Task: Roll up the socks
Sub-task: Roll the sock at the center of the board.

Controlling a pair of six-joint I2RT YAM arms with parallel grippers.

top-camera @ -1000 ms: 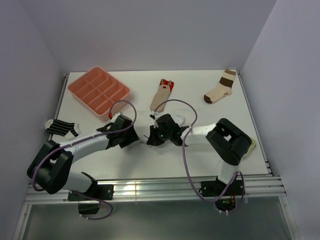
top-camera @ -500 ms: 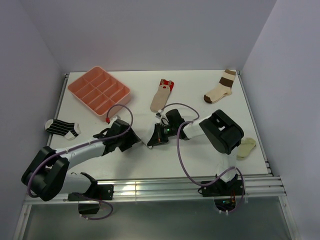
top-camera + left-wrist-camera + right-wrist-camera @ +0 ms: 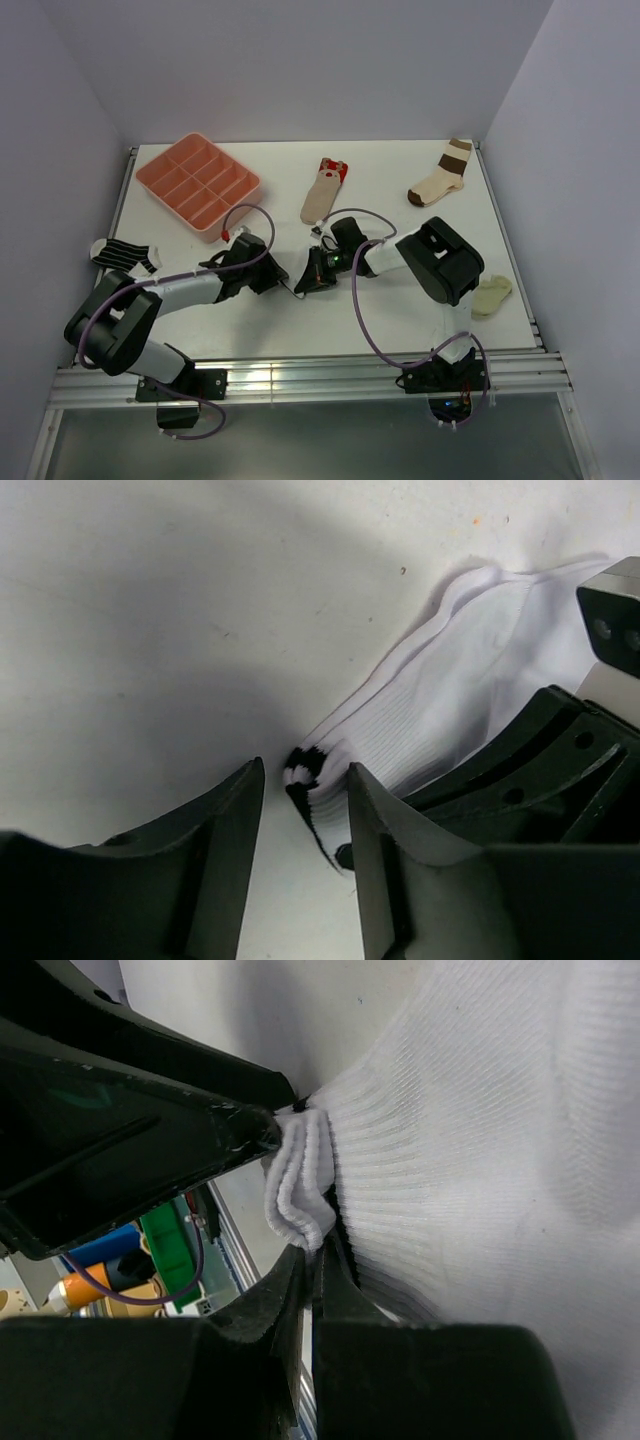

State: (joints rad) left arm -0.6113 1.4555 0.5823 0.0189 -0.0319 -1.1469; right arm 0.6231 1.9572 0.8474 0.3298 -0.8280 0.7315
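Note:
The white sock (image 3: 450, 700) with black cuff bands lies flat at the table's middle, mostly hidden under both grippers in the top view. My right gripper (image 3: 316, 1252) is shut on a folded edge of the sock (image 3: 480, 1140), beside its cuff. My left gripper (image 3: 305, 772) is open, its fingers (image 3: 225, 820) on either side of the cuff's black-banded corner, with a gap on the left. In the top view the two grippers (image 3: 286, 281) (image 3: 302, 282) meet tip to tip. The tan sock with a red end (image 3: 322, 193) lies behind them. The striped sock (image 3: 125, 256) lies at the far left.
A pink compartment tray (image 3: 198, 185) stands at the back left. A cream sock with brown bands (image 3: 441, 177) lies at the back right. A pale yellowish lump (image 3: 492, 295) sits near the right edge, beside the right arm's elbow (image 3: 440, 262).
My left gripper has slid right up to the sock's cuff and its jaws have narrowed. The right arm's elbow has swung back; its gripper has stayed shut on the sock.

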